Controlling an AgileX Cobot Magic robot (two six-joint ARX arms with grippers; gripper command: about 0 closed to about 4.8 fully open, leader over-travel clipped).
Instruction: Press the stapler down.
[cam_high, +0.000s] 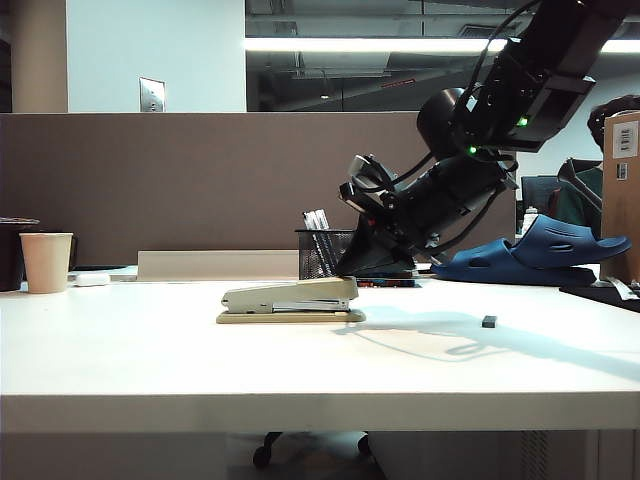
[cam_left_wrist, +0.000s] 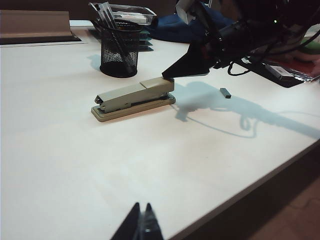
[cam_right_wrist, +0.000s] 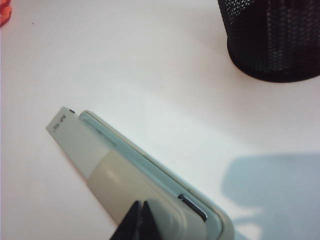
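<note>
One stapler lies on the bench; right gripper, fingers together, touches its front end; left gripper, fingers together, well apart from the stapler

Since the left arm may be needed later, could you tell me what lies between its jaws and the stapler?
Only bare white table separates the shut left gripper from the stapler, as the left wrist view shows.

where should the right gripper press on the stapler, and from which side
Probably on the stapler's top arm, from straight above: it lies flat, top arm facing up. The right gripper, fingers shut, sits at its front end; that end should give better leverage.
</note>
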